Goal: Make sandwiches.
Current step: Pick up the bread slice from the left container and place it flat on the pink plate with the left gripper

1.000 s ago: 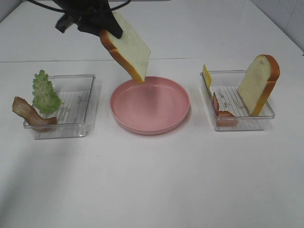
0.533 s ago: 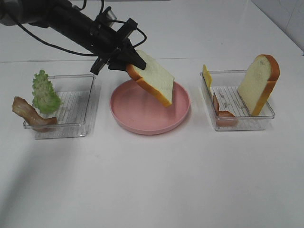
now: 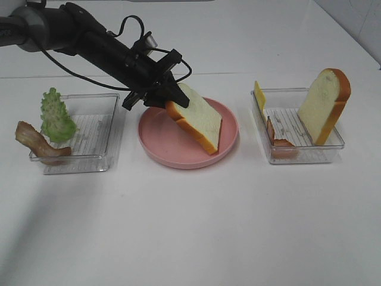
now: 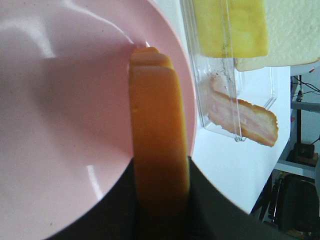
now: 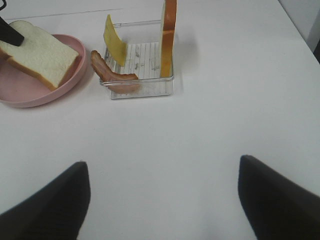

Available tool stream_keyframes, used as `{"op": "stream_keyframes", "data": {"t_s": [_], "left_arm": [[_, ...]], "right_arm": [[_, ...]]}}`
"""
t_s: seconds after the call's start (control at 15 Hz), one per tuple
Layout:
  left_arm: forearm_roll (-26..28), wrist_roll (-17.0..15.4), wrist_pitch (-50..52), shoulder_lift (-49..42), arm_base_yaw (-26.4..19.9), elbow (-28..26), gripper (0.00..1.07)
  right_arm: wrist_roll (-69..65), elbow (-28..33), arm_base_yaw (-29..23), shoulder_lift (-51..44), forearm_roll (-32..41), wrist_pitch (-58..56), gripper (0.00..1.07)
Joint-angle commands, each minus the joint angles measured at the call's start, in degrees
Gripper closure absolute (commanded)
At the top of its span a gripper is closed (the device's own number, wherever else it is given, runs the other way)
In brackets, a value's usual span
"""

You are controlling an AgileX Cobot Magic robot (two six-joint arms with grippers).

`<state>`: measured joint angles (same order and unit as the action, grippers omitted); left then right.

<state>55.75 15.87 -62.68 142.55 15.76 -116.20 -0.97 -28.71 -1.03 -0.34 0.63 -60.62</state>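
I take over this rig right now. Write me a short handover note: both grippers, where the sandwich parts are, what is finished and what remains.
Left gripper: shut on a bread slice, held tilted over the pink plate; whether its low edge touches is unclear.
Right gripper: open, empty, above the bare table.
Left tray: lettuce, one bacon strip draped over the wall.
Right tray: second bread slice standing, cheese slice leaning on the wall, another bacon strip.
Done: nothing stacked yet.
Left: release the slice flat, add fillings, top with the second slice.
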Motion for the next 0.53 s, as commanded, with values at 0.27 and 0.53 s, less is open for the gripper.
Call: {"op": "stream_keyframes", "data": {"t_s": [0.27, 0.53], "left_arm": [[-0.4, 4.18, 0.46, -0.92, 0.46, -0.23, 0.2], [-15.13, 3.61, 3.44, -3.95, 2.12, -0.8, 0.21]], "right_arm": [[-0.52, 0.17, 0.17, -0.74, -0.06, 0.23, 0.31], [-0.52, 0.17, 0.17, -0.74, -0.06, 0.23, 0.31]]}}
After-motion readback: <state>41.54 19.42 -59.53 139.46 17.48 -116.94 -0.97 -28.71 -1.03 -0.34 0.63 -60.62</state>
